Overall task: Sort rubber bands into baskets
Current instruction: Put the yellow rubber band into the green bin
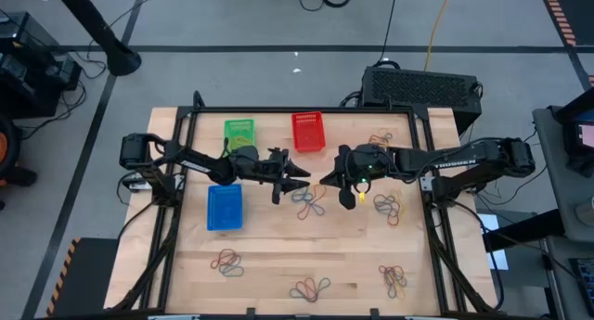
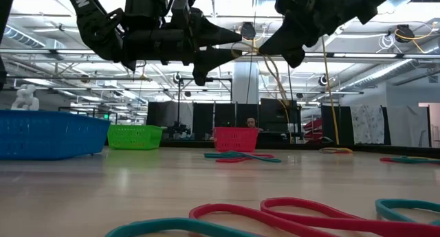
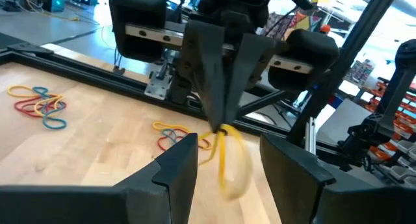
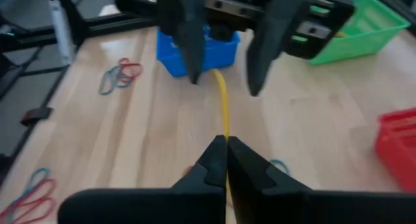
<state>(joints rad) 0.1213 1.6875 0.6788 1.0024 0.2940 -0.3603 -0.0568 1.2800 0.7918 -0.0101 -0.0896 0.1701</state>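
A yellow rubber band (image 4: 223, 107) is pinched between the pressed-together fingers of the right tool (image 1: 327, 178), held above the middle of the tabletop (image 1: 278, 246). Directly facing it, the left tool (image 1: 297, 178) is held with its fingers spread, close to the band but not closed on it. The green basket (image 1: 238, 132) and the red basket (image 1: 308, 131) are set near the far edge, and the blue basket (image 1: 224, 207) is placed nearer the left edge. Clusters of loose rubber bands (image 1: 311, 288) are scattered toward the near edge, the right side and the centre of the tabletop.
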